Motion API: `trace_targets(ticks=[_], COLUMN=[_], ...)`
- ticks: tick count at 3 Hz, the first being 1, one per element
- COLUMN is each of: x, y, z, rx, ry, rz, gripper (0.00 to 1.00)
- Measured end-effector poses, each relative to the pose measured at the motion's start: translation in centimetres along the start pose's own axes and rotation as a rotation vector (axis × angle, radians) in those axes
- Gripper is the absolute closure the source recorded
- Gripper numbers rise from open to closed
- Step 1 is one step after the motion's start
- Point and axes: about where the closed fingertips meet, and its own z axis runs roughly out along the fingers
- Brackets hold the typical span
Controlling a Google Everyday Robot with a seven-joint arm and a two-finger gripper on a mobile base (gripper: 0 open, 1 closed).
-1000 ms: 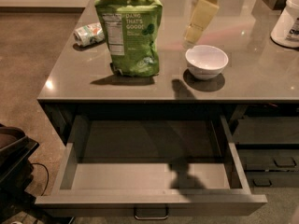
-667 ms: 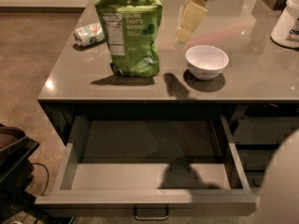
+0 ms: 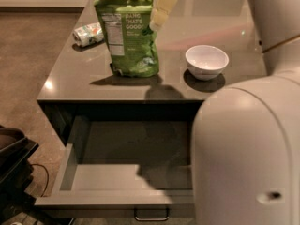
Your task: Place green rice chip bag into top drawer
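Note:
The green rice chip bag [image 3: 129,36] stands upright on the grey counter [image 3: 70,86], left of centre, with its white lettering and nutrition panel facing me. My gripper [image 3: 161,7] hangs from the top edge of the view, right at the bag's upper right corner. The top drawer [image 3: 110,177] is pulled out below the counter, with a pale grey inside and nothing in it. Its dark bar handle [image 3: 151,215] shows at the bottom edge. The drawer's right part is hidden behind my arm.
A white bowl [image 3: 206,61] sits on the counter right of the bag. A small crushed green-white can [image 3: 88,34] lies left of the bag. My arm's large white housing [image 3: 248,149] fills the right side. A dark object [image 3: 14,158] stands on the floor at left.
My gripper has moved left, from above the bowl side to the bag's upper right corner. My arm's white housing has swung into view on the right and covers the drawer's right part.

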Motion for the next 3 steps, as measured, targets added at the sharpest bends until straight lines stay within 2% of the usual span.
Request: trace_targets(ticks=[1, 2, 3], x=[-3.8, -4.6, -4.1], y=[-1.5, -2.6, -2.2], z=[1.2, 1.1, 2.5], rx=[0.001, 0.041, 0.007], ry=[-0.05, -0.071, -0.064], rz=[-0.077, -0.079, -0.065], gripper=[0.0, 0.0, 0.0])
